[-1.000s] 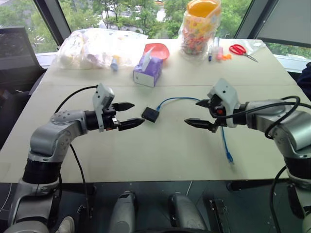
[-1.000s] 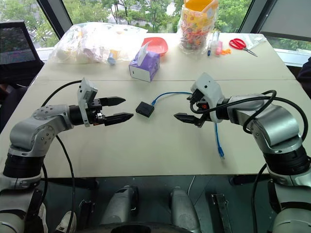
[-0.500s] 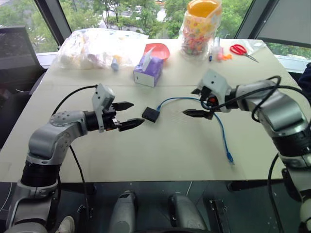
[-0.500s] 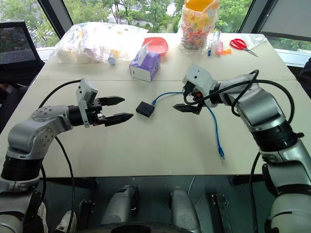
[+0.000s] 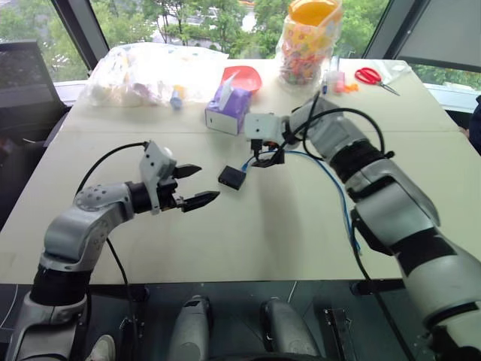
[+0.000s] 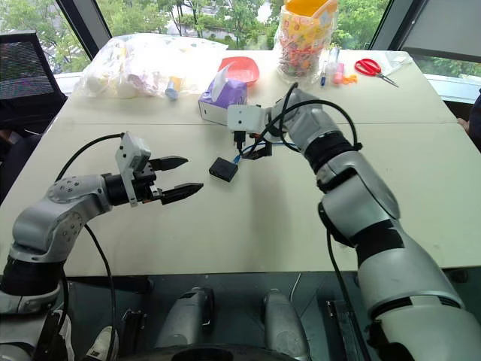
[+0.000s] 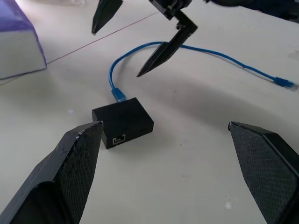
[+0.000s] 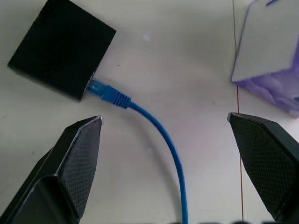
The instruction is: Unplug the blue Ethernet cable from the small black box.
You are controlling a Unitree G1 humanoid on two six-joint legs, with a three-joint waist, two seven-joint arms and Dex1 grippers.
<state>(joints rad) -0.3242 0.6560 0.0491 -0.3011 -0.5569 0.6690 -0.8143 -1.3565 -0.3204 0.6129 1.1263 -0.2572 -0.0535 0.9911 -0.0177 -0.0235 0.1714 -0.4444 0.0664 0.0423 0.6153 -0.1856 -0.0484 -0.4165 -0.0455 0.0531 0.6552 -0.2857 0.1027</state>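
The left gripper (image 5: 197, 186) hovers wide open and empty over bare beige tabletop (image 5: 248, 241), near the table's middle. Just beyond, one small matte black rectangular box (image 5: 232, 177) lies with one thin bright blue Ethernet cable (image 5: 340, 197) plugged in. Above the plug, the right gripper (image 5: 264, 154) hangs spread, holding nothing. Farther back stands one purple tissue box (image 5: 228, 109).

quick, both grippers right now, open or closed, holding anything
Left gripper: jaws open, holding nothing.
Right gripper: jaws open, holding nothing, above the blue Ethernet cable near the small black box.
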